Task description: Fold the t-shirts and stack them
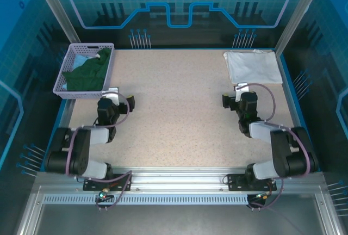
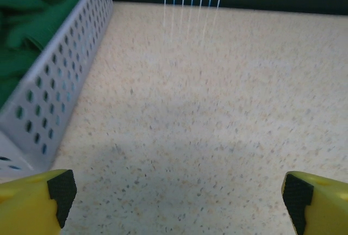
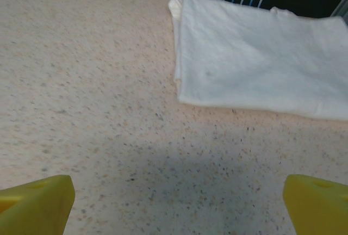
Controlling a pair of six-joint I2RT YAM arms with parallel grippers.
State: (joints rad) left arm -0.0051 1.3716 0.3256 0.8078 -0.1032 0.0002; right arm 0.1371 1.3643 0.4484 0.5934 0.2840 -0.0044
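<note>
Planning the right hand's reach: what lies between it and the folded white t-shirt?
Bare tabletop between the right hand and the white t-shirt, seen in the right wrist view.

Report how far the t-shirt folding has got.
Done: the white t-shirt lies folded flat at the far right corner of the table. In hand: nothing; the left hand and right hand are both open and empty. Left: the green t-shirt sits crumpled in the lavender basket at far left; it has yet to be taken out, folded and stacked with the white one.
</note>
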